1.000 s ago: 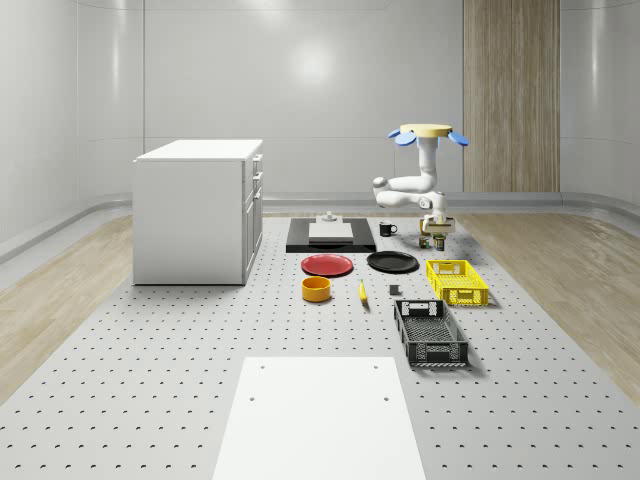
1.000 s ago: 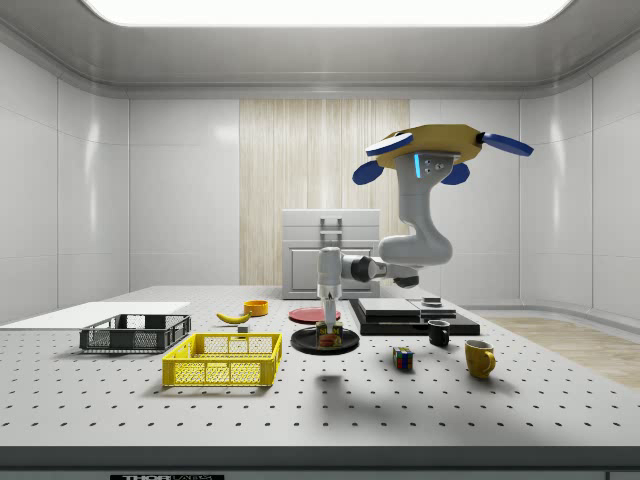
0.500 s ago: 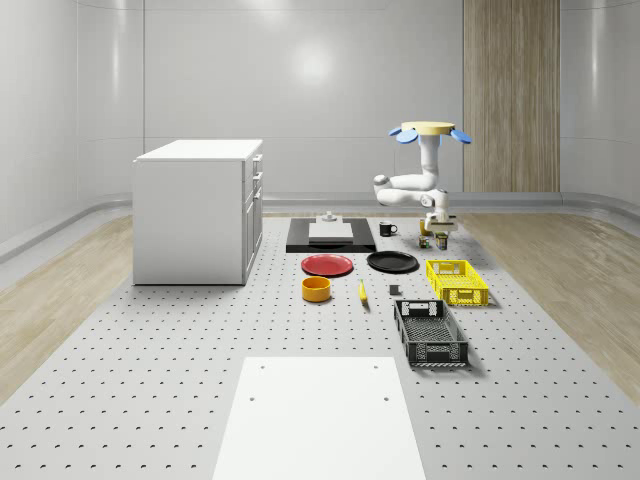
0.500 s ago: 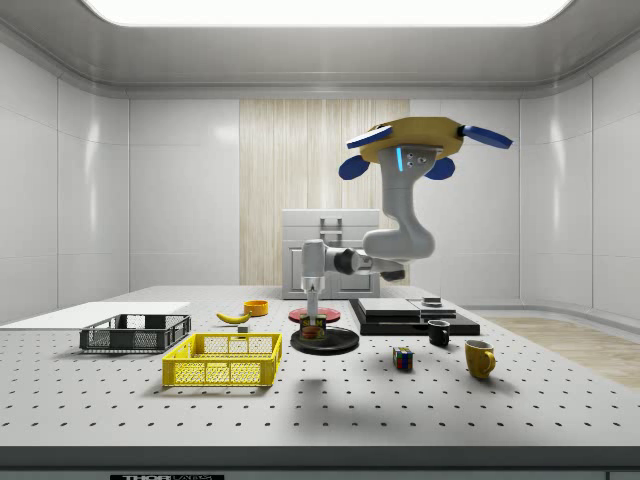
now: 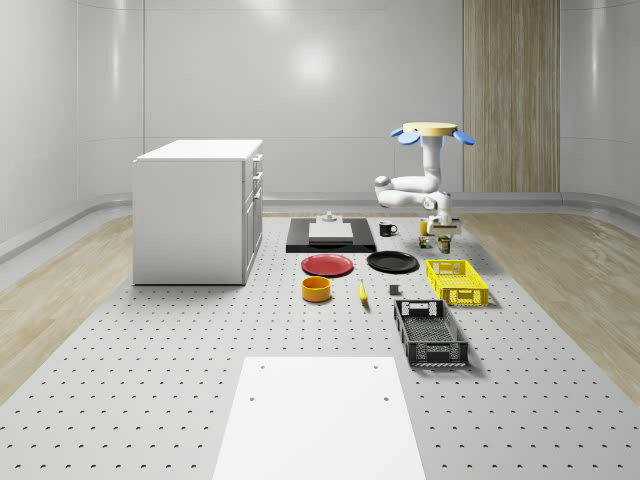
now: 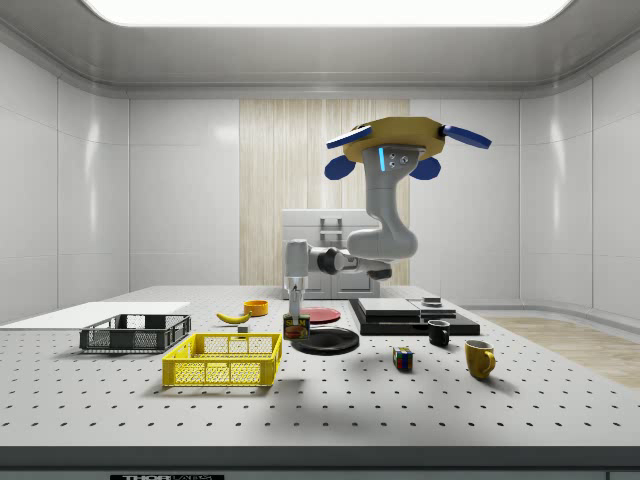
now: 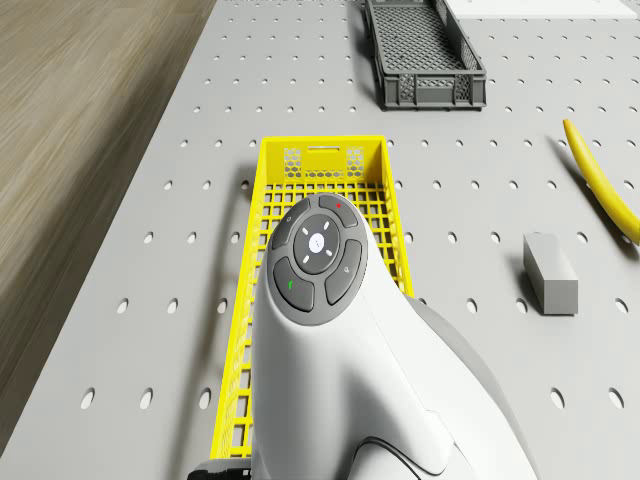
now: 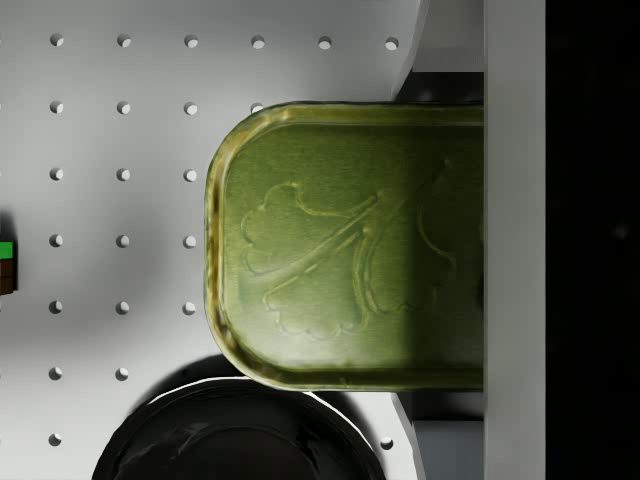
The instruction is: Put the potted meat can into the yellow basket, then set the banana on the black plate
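In the whole-scene view, the white cabinet [image 5: 199, 211] stands left of centre on the table [image 5: 150, 380], with a white sheet [image 5: 315, 417] low in the middle. Right of the cabinet lie the red plate [image 5: 327, 264] and orange bowl [image 5: 316, 289], then the banana [image 5: 362, 291], a thin yellow strip, then the black plate [image 5: 392, 262]. Further right sit the black basket [image 5: 430, 333] and the yellow basket [image 5: 456, 281]. The drone [image 5: 431, 132] hovers in the upper right, behind the yellow basket's far end, its arm bent down to the gripper [image 5: 442, 236]

In the side view, the black basket is at the left, the yellow basket [image 6: 223, 359] next, the banana [image 6: 234, 317] behind it. The gripper [image 6: 295, 312] hangs just right of the yellow basket, clamped on the meat can [image 6: 295, 326], which is held off the table beside the black plate [image 6: 326, 341]. The drone [image 6: 406, 147] hovers above and right of it. A small cube [image 6: 403, 358] and a yellow mug [image 6: 479, 357] sit at the right

The wrist view has the meat can [image 8: 350, 245] gripped between the fingers [image 8: 440, 440], over bare table with the black plate's rim [image 8: 230, 440] at the lower edge
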Robot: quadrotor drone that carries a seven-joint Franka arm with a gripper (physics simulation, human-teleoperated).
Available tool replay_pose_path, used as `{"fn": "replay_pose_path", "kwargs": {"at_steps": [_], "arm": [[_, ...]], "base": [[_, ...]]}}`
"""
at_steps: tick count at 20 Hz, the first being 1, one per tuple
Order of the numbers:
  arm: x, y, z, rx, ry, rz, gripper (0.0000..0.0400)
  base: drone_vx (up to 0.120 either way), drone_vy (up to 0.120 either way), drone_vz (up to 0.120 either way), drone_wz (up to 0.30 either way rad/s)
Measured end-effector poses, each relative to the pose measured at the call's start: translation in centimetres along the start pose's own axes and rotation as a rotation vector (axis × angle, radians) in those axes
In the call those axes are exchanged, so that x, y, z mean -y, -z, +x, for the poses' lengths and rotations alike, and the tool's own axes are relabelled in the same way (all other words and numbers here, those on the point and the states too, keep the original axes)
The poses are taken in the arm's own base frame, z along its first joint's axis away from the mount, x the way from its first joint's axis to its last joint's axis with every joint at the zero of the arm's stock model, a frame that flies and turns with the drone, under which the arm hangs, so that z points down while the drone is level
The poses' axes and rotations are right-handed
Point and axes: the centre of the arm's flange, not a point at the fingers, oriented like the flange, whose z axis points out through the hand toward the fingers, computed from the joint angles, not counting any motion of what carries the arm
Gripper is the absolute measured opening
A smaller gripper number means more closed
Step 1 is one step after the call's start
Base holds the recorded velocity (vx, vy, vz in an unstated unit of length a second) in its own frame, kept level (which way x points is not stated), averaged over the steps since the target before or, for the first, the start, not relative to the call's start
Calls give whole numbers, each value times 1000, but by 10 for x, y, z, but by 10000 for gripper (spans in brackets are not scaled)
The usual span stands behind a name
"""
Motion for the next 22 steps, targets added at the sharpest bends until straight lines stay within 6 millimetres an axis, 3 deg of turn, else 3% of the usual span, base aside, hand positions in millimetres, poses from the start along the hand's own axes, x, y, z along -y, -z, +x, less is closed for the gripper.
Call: {"fn": "replay_pose_path", "kwargs": {"at_steps": [18, 22], "arm": [[0, 0, 0, 0, 1, 0, 290], [0, 0, 0, 0, 1, 0, 290]], "base": [[120, 0, 0, 0], [120, 0, -70, 0]]}}
